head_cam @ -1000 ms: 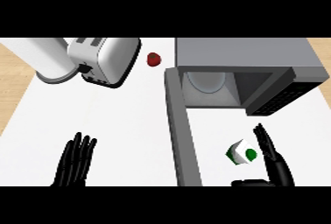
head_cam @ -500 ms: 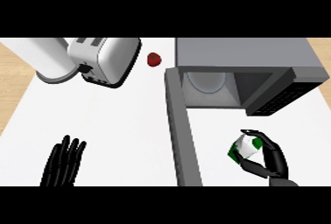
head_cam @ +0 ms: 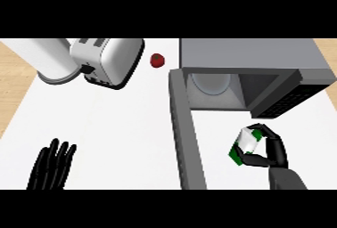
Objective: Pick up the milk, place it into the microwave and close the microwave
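One milk carton (head_cam: 245, 146), white and green. One microwave (head_cam: 253, 75), door (head_cam: 187, 142) open, one round plate (head_cam: 212, 82) inside. One toaster (head_cam: 107, 60). One red apple (head_cam: 157, 60). One white cylinder (head_cam: 47, 60). Two black hands: left hand (head_cam: 54, 167), right hand (head_cam: 271, 149). One white counter (head_cam: 118, 124).

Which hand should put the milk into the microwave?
Right. The right hand is curled round the milk, just below the open microwave. The left hand rests open to the left of the door.
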You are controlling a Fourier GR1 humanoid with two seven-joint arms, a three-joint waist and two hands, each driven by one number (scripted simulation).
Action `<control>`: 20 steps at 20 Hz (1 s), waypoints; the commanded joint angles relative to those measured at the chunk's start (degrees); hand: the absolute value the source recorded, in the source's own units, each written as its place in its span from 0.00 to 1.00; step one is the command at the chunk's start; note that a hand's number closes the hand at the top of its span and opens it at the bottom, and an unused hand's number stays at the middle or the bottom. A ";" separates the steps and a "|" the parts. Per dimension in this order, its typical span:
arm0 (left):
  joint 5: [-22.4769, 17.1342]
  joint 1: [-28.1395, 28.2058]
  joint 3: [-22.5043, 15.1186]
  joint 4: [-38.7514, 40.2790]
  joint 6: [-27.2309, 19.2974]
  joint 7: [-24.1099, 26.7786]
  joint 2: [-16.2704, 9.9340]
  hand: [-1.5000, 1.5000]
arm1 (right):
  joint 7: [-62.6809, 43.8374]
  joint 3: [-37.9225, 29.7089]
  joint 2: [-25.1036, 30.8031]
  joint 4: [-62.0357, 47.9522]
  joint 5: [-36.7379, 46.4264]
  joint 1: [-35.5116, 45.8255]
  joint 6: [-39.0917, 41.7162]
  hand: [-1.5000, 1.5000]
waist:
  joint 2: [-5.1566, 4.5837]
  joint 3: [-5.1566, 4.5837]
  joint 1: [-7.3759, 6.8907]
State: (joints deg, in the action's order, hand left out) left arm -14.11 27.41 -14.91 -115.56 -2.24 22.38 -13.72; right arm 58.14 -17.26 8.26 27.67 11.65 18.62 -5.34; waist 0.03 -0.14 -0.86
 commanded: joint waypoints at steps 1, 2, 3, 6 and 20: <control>0.47 -0.54 -0.30 -0.46 0.25 -1.16 0.08 0.00 | -2.31 -2.81 0.70 -5.43 -0.48 6.98 -7.44 1.00 | -0.33 0.25 -0.34; -2.53 1.53 2.70 -0.53 2.74 0.47 -1.73 0.00 | -2.03 -0.87 2.12 -5.14 2.03 6.03 -8.59 1.00 | -0.26 0.21 -0.40; -2.31 -1.24 1.79 1.44 1.51 -1.08 0.09 0.00 | 1.59 -0.06 0.75 -6.39 3.36 5.07 -11.03 1.00 | -0.35 0.23 -0.21; -1.98 -0.82 2.10 -0.93 1.85 -2.00 -0.39 0.00 | 7.48 -2.61 2.27 -10.19 -0.36 7.43 -1.70 1.00 | -0.42 0.29 -0.35; -5.06 4.07 6.65 -3.55 4.97 -3.81 -1.21 0.00 | -2.39 8.24 -8.14 10.83 -3.75 1.88 -1.68 1.00 | 0.25 0.11 0.88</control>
State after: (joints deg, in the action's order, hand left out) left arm -17.73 29.69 -9.45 -115.14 2.72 22.10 -14.23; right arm 58.08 -12.84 1.90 31.37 9.17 23.04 -5.74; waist 0.15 -0.02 -0.19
